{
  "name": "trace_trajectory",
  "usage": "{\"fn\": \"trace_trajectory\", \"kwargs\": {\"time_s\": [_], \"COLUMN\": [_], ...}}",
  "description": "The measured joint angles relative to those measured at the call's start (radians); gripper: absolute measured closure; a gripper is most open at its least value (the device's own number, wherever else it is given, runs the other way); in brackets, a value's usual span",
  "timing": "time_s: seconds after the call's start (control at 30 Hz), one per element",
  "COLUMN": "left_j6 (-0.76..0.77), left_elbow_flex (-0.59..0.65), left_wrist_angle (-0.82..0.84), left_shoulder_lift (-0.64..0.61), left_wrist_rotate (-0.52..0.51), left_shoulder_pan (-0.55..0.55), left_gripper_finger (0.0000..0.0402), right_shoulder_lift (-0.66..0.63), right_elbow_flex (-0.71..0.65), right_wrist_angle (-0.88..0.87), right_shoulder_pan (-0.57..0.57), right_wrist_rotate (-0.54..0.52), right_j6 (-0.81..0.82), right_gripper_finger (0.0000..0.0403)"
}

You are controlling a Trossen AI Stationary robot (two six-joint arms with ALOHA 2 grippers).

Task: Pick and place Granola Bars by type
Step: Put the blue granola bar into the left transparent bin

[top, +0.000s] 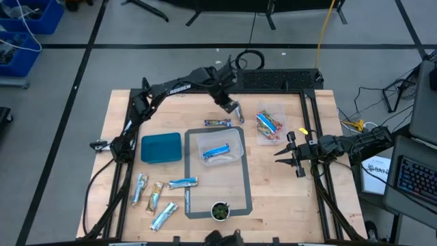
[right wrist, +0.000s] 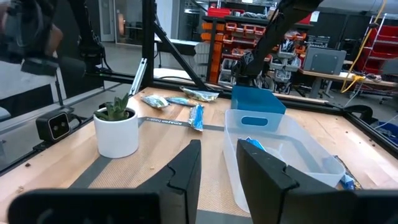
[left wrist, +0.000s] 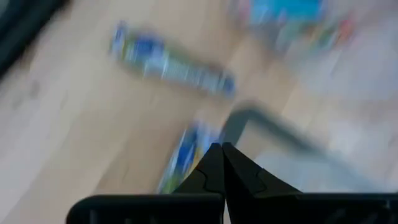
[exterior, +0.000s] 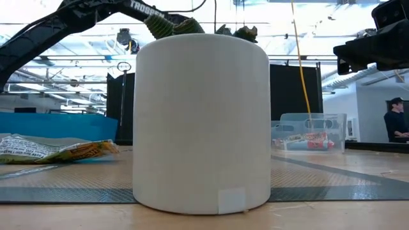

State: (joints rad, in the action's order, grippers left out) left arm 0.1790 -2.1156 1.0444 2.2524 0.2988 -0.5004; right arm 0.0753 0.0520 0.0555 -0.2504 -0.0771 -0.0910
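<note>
Left gripper (top: 238,111): fingers pressed together, nothing between them, poised over the bare wood at the far side of the table. A blue bar (top: 218,124) lies just beside the fingertips, on the wood by the far edge of the gray mat (top: 235,195); the left wrist view shows it apart from the closed tips.

Right gripper (top: 295,156): fingers spread, empty, at the right side of the table, well apart from every bar.

Bars elsewhere: one blue bar (top: 216,152) inside the clear bin (top: 235,137) on the mat; several blue and orange-red bars (top: 269,125) in a second clear bin (top: 282,113) near the right gripper; four loose bars (top: 158,197) at the near left, beside the blue bin (top: 162,147). A potted plant (top: 220,211) stands on the mat's near edge.
</note>
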Motion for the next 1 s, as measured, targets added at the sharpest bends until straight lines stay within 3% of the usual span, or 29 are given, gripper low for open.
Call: {"fn": "trace_trajectory", "kwargs": {"time_s": [0.17, 0.33, 0.5, 0.8, 1.0], "left_j6": [-0.062, -0.114, -0.246, -0.306, -0.306], "left_elbow_flex": [-0.002, 0.053, 0.076, 0.077, 0.077], "left_wrist_angle": [0.259, 0.301, 0.296, 0.295, 0.218], "left_shoulder_lift": [0.001, 0.004, 0.004, 0.003, 0.003], "left_wrist_rotate": [-0.139, -0.303, -0.313, -0.450, -0.389], "left_shoulder_pan": [0.037, 0.052, 0.078, 0.105, 0.064], "left_gripper_finger": [0.0401, 0.0401, 0.0383, 0.0334, 0.0321], "right_shoulder_lift": [0.000, 0.000, 0.000, 0.000, 0.000], "right_elbow_flex": [0.000, 0.000, 0.000, 0.000, 0.000], "right_wrist_angle": [-0.001, 0.000, 0.000, 0.000, 0.000], "right_shoulder_pan": [0.000, 0.000, 0.000, 0.000, 0.000], "right_wrist_rotate": [0.000, 0.000, 0.000, 0.000, 0.000], "right_j6": [0.000, 0.000, 0.000, 0.000, 0.000], "right_gripper_finger": [0.0309, 0.0308, 0.0309, 0.0309, 0.0307]}}
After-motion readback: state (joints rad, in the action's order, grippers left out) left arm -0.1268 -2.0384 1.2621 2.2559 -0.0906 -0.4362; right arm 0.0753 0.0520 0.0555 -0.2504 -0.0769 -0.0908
